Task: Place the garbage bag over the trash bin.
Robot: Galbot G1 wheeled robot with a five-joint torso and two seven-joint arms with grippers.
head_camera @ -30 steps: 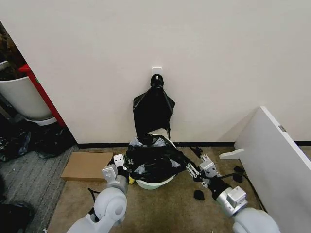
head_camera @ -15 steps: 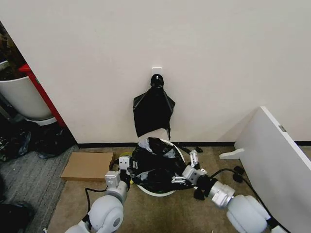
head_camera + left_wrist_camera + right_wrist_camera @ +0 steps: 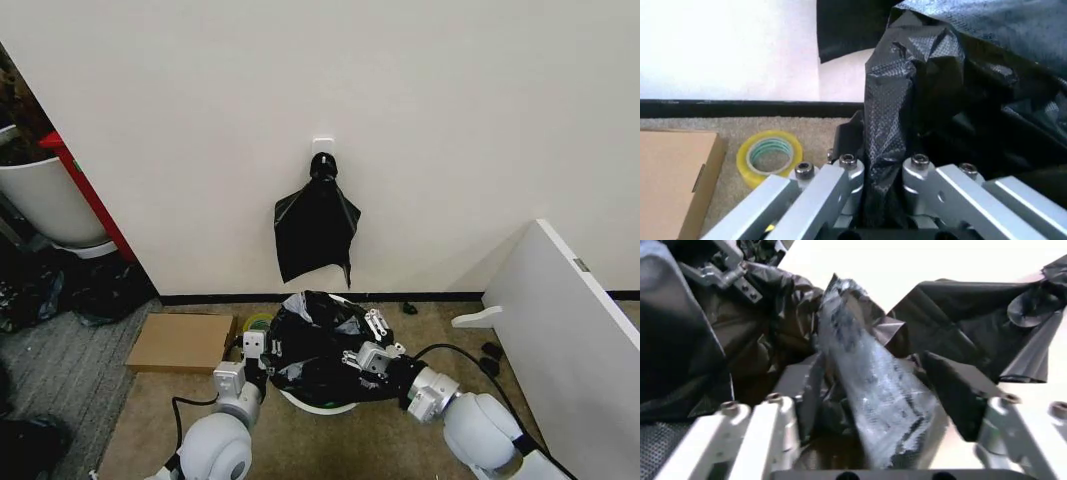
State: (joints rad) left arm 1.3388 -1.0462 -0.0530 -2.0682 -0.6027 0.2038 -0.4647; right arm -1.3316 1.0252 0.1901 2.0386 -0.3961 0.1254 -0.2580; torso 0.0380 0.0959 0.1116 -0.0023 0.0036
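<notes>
From the head, I see the bag [image 3: 315, 340] heaped on the bin [image 3: 318, 404], left gripper [image 3: 258, 348] and right gripper [image 3: 371, 335] flanking it. Left wrist: my jaws clamp a bag fold [image 3: 888, 150]. Right wrist: a fold [image 3: 873, 390] lies between wider-set fingers, the far hem unpulled.

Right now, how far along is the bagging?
Done: the garbage bag lies heaped over the trash bin. In hand: the left tool pinches a fold of bag; the right tool is still closing on one. Left: the bin's front rim is bare; the bag isn't spread around it.
</notes>
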